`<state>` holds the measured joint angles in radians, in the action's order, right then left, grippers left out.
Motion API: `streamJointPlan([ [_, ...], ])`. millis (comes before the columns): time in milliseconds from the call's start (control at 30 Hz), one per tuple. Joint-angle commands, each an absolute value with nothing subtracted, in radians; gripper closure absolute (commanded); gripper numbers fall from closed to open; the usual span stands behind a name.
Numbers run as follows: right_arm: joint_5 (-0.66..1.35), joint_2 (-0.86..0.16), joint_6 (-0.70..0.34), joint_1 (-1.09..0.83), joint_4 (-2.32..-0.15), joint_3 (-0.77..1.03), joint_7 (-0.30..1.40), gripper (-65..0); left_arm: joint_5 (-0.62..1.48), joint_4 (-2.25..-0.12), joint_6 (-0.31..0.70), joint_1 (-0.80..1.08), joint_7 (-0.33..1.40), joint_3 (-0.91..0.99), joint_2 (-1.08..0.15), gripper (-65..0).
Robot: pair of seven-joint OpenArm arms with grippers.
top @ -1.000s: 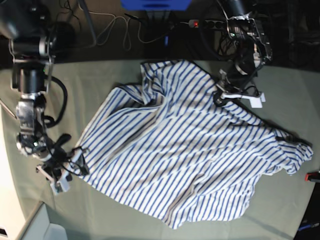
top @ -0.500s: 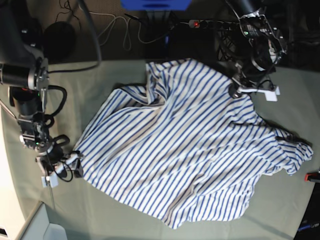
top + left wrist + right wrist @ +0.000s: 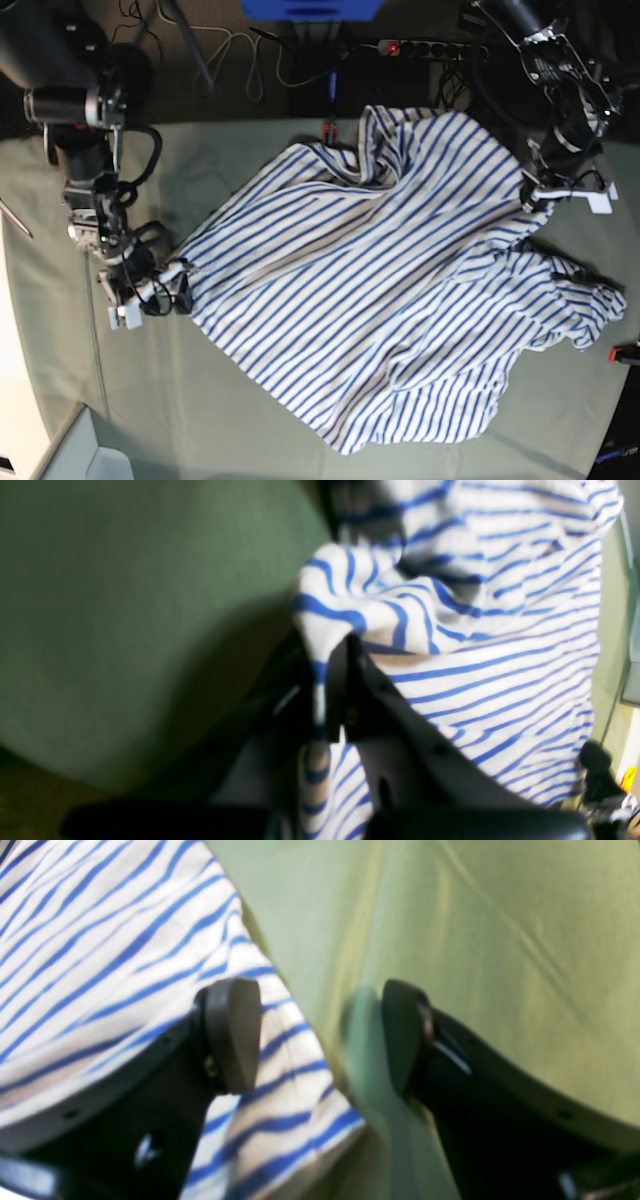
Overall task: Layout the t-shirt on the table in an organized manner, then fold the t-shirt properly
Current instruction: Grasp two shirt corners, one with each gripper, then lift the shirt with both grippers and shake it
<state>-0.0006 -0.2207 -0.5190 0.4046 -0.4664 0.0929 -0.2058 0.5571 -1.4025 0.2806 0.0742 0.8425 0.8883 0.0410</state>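
Plainly a spreading step: t-shirt (image 3: 380,290) rumpled across the middle of the table (image 3: 250,440), far edge bunched near the back rim, 1 sleeve crumpled toward the side of the left gripper (image 3: 535,192).

Left gripper pinched tight on a fold of striped cloth, seen close in the left wrist view (image 3: 320,700), fabric draped over the closed jaws. Right gripper (image 3: 320,1040) standing wide, nothing between the jaws: 1 pad (image 3: 232,1032) over the shirt's edge, the other (image 3: 405,1035) over bare table cloth, the hem running between them. In the base view, the same gripper (image 3: 135,300) low at the shirt's corner on the opposite side.

To do this well:
- Lower the right gripper so both pads straddle the hem, then close on 1 layer only; cannot tell from these views whether the edge is single or doubled, so worth a check.
- Hold the left pinch firm; a small bite of fabric could slip under tension.
- Pull the 2 grips apart evenly and low over the table, so the creases run out instead of dragging the whole shirt.
- Watch the bunched far edge and the crumpled sleeve; likely to need separate smoothing before any fold.
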Motion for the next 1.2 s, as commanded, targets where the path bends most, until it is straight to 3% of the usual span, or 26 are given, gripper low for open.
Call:
streamJointPlan([
  [0, -0.007, -0.217, -0.519, 0.384, -0.518, 0.093, -0.180, -38.7, 0.570, -1.422, 0.286, 0.056, 0.831, 0.889, 0.030, -0.2],
  [233, -0.007, -0.177, -0.611, 0.185, -0.840, 0.079, -0.082, -35.5, 0.570, -1.431, 0.286, 0.047, 0.831, 0.888, 0.030, -0.2],
  [500, -0.007, -0.170, -0.613, 0.176, -0.967, 0.019, 0.031, 0.0, 0.570, -1.432, 0.285, -0.013, 0.831, 0.880, 0.002, -0.2],
  [833, -0.001, -0.139, -0.613, 0.180, -1.331, 0.041, 0.197, 0.0, 0.570, -1.425, 0.285, -0.203, 0.832, 0.722, -0.094, -0.3],
  [1167, -0.001, -0.059, -0.613, 0.326, -1.702, 0.193, 0.414, 0.0, 0.559, -1.250, 0.283, -0.707, 0.832, 0.417, -0.147, -0.2],
])
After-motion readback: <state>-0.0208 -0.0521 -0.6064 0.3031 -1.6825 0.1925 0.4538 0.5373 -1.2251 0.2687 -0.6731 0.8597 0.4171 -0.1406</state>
